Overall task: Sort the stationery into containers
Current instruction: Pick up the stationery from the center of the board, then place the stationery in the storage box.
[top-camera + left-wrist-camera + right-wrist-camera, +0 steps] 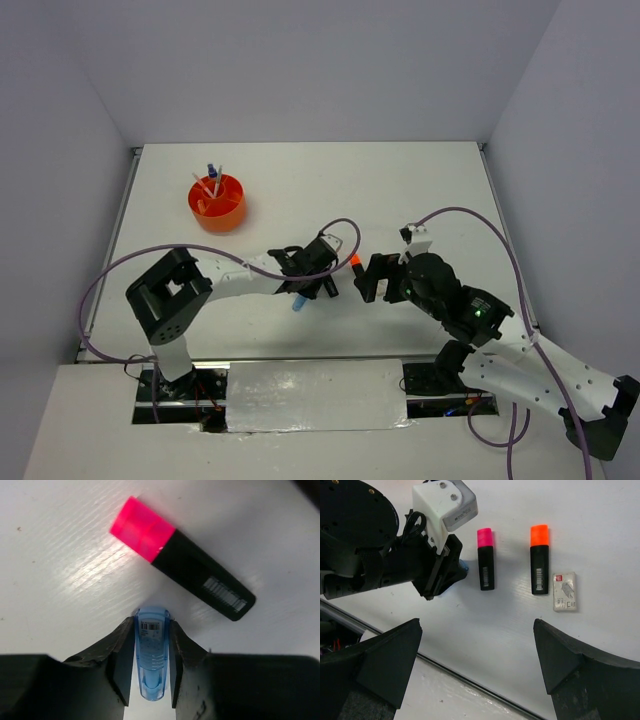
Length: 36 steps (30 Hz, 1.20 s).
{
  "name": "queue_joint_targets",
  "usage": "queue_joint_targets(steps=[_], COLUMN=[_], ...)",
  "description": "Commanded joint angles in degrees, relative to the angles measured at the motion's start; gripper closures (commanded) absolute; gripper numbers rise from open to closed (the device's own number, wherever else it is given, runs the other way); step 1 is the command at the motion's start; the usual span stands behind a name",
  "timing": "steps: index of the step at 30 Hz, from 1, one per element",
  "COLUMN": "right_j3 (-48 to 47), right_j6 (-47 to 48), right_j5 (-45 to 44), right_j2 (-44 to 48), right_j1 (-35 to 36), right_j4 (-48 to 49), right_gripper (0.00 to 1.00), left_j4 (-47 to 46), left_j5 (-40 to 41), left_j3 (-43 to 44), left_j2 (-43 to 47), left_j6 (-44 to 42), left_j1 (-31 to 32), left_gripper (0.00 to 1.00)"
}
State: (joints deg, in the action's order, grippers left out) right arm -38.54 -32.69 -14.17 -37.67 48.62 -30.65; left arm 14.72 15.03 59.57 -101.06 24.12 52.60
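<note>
- Gripping the blue marker, the left gripper has its two fingers pressed against the marker's sides, so it is mostly closed around this thin body.
- The marker's long axis runs along the gap between the fingers, and the fingers squeeze it across its narrow width.
- From the wrist view I cannot tell for sure if the marker rests on the table or is a little above it.
- The pink highlighter lies just beyond the fingertips, slanted, and apart from the marker.
- The orange cup stands well apart, toward the far left of the left gripper; the left arm is clearly the nearer one to it.
- The right gripper is wide open and holds nothing; it hangs above the orange highlighter and the white eraser, which lie side by side.
</note>
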Motion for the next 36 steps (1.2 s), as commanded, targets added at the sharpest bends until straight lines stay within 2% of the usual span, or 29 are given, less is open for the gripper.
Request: queue_joint_targets(steps=[1, 3, 6, 9, 10, 11, 12, 14, 15, 18, 20, 21, 22, 24, 26, 30, 36], right_j3=[0.4, 0.7, 1.0, 1.8, 2.2, 2.2, 2.4, 2.5, 2.7, 3.0, 3.3, 3.5, 3.6, 3.7, 3.5, 2.9, 3.0], right_j6=[1.1, 1.3, 1.5, 2.2, 2.4, 2.6, 2.6, 2.9, 3.1, 3.8, 4.5, 4.7, 5.3, 5.7, 6.0, 6.6, 7.6], right_j5=[-0.1, 0.1, 1.2, 3.0, 3.3, 3.6, 3.8, 4.6, 4.7, 5.5, 5.8, 6.3, 6.4, 7.2, 7.7, 9.2, 8.3], right_j2=[0.9, 1.1, 0.8, 0.5, 0.4, 0.1, 0.1, 0.0, 0.1, 0.8, 1.4, 1.5, 1.5, 1.2, 0.2, -0.9, -1.4], right_j1=[0.4, 0.3, 0.4, 0.3, 0.3, 0.3, 0.3, 0.3, 0.3, 0.3, 0.2, 0.3, 0.3, 0.3, 0.2, 0.2, 0.2], right_j4=[2.3, 2.6, 3.8, 6.3, 6.7, 6.9, 7.4, 7.5, 7.5, 8.0, 8.6, 8.8, 9.0, 9.8, 9.8, 9.6, 9.6], right_gripper=[0.00, 0.00, 0.00, 0.00, 0.00, 0.00, 0.00, 0.00, 0.00, 0.00, 0.00, 0.00, 0.00, 0.00, 0.00, 0.00, 0.00], left_j4=[3.9, 4.7, 6.4, 4.1, 1.4, 0.4, -0.5, 0.0, 0.2, -6.7, -17.9, -23.8, -36.7, -51.3, -60.1, -65.2, -70.5], left_j5=[2.4, 2.6, 2.9, 0.0, -2.0, -3.5, -6.8, -8.0, -11.5, -19.9, -26.8, -30.7, -38.9, -47.3, -54.4, -60.1, -59.9], left_j3=[-0.9, -0.7, 1.6, 3.2, 3.1, 3.1, 3.7, 5.4, 6.8, 6.8, 3.3, 1.3, -0.8, -6.1, -6.0, -3.8, -6.4], left_j2=[3.1, 7.2, 14.4, 22.7, 24.6, 27.0, 27.7, 27.1, 26.4, 23.5, 21.5, 21.0, 19.5, 17.0, 11.6, 2.4, 0.8], left_j6=[0.5, 0.8, 2.8, 6.7, 7.9, 11.2, 12.7, 16.5, 17.4, 17.4, 17.5, 18.0, 19.5, 21.4, 22.3, 23.4, 24.3], left_j1=[-2.8, -4.8, -11.3, -21.4, -27.4, -30.8, -38.0, -44.8, -51.1, -61.8, -67.6, -68.9, -70.1, -71.8, -72.1, -73.4, -75.4], left_gripper=[1.00, 1.00, 1.00, 1.00, 1.00, 1.00, 1.00, 1.00, 1.00, 1.00, 1.00, 1.00, 1.00, 1.00, 0.99, 0.99, 0.98])
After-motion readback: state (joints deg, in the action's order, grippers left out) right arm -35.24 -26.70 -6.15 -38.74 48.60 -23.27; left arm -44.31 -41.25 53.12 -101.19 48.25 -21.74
